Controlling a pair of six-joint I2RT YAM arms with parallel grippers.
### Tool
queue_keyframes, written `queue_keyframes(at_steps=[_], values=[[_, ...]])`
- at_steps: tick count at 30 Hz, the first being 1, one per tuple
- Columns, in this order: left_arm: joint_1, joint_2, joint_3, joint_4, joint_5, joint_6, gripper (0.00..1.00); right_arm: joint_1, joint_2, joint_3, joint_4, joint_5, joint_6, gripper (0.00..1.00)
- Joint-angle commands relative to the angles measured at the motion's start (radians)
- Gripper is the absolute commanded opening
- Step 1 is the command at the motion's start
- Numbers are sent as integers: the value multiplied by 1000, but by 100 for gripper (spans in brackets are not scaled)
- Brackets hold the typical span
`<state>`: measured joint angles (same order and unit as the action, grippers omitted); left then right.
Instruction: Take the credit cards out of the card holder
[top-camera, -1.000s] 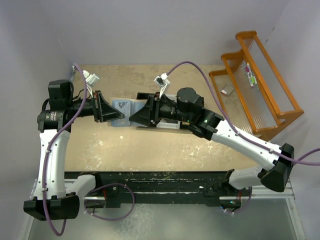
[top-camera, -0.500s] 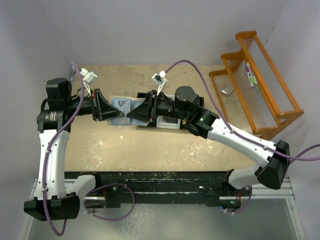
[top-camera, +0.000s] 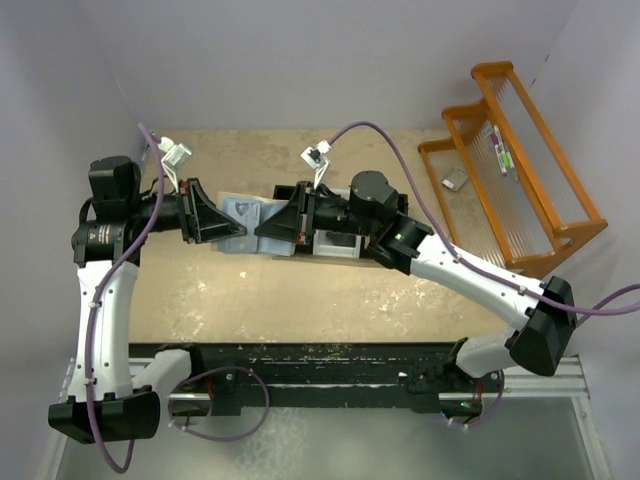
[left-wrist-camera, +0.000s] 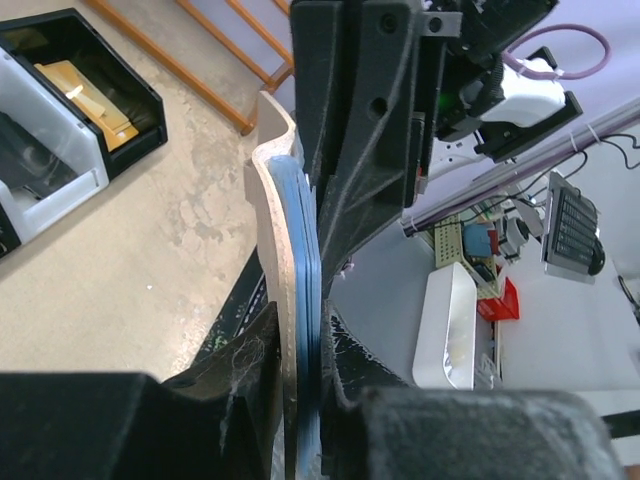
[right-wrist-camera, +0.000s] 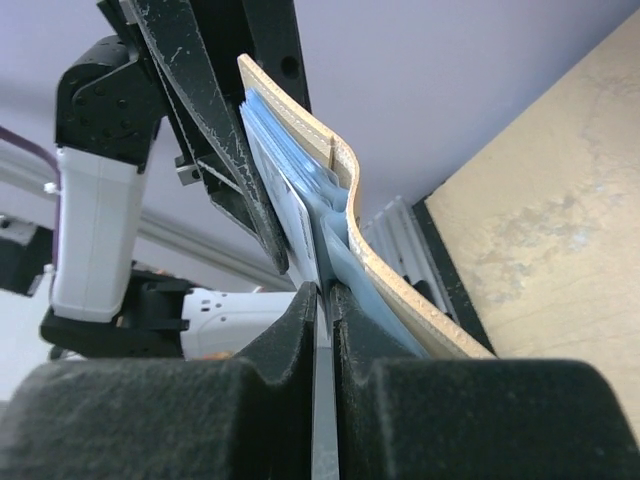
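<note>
**Top view.** The card holder (top-camera: 245, 212) is held above the desk (top-camera: 300, 300) between the left end effector (top-camera: 228, 226) and the right end effector (top-camera: 264, 232). A black tray (top-camera: 338, 245) crowds the right arm.

**Left wrist.** The left end effector (left-wrist-camera: 300, 400) is clamped on the holder's edge. The cover bows, so it is probably light and floppy.

**Right wrist.** The right end effector (right-wrist-camera: 322, 300) is pinched on what looks like a credit card (right-wrist-camera: 285, 215), probably stiff and slick, best gripped at its free edge.

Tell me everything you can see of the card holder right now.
The card holder is a thin folding wallet, tan and leather-like outside, with pale blue-grey sleeves inside. It is held roughly flat and bowed between the two arms. The left gripper clamps its cover and blue layers together. The right gripper pinches a thin pale sheet from inside it; I cannot tell whether that is a card or a sleeve.
</note>
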<state>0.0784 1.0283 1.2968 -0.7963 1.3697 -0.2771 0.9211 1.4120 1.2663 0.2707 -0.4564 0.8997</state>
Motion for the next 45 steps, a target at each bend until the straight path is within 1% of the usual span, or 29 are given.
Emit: queue_keyframes(at_steps=[1,4,7,9,12,14,15,16,18,20,21,22,23,28,34,36,38,41,43,45], values=[[-12,-18,-17,89,169,-98,23,4,38,-33,218,-111,115,6],[-12,-22,-46,147,224,-172,31,-11,42,-66,300,-145,165,1],[-13,-19,-43,142,265,-180,43,-17,34,-78,316,-153,171,0],[-12,-14,-36,126,283,-172,45,-19,28,-87,325,-162,172,0],[-13,-1,-21,65,313,-130,42,-23,21,-106,338,-167,179,0],[-12,17,5,-43,344,-38,39,-25,18,-116,346,-169,182,0],[-12,32,23,-128,365,36,38,-26,17,-121,350,-173,184,0],[-12,49,44,-215,396,150,36,-28,15,-128,356,-177,187,0],[-12,95,84,-405,425,313,31,-28,12,-139,364,-182,190,0],[-12,138,129,-582,427,499,23,-31,7,-147,364,-184,194,0],[-12,153,147,-642,427,569,19,-33,2,-152,366,-187,196,0],[-12,158,160,-662,426,596,16,-34,-3,-156,367,-187,198,0],[-11,161,165,-654,423,592,16,-38,-9,-160,365,-186,199,0],[-11,164,202,-661,390,604,21,-50,-41,-180,352,-185,193,0],[-11,154,206,-660,356,608,21,-53,-43,-187,348,-190,192,0],[-11,153,205,-661,350,611,22,-53,-36,-179,352,-193,195,9],[-10,153,206,-661,344,612,22,-53,-28,-163,355,-191,197,21],[-7,154,209,-661,337,612,20,-53,-8,-138,372,-185,198,32],[0,157,213,-662,332,610,16,-54,7,-122,401,-185,211,36],[3,159,214,-662,324,610,14,-52,18,-122,421,-188,223,37]])
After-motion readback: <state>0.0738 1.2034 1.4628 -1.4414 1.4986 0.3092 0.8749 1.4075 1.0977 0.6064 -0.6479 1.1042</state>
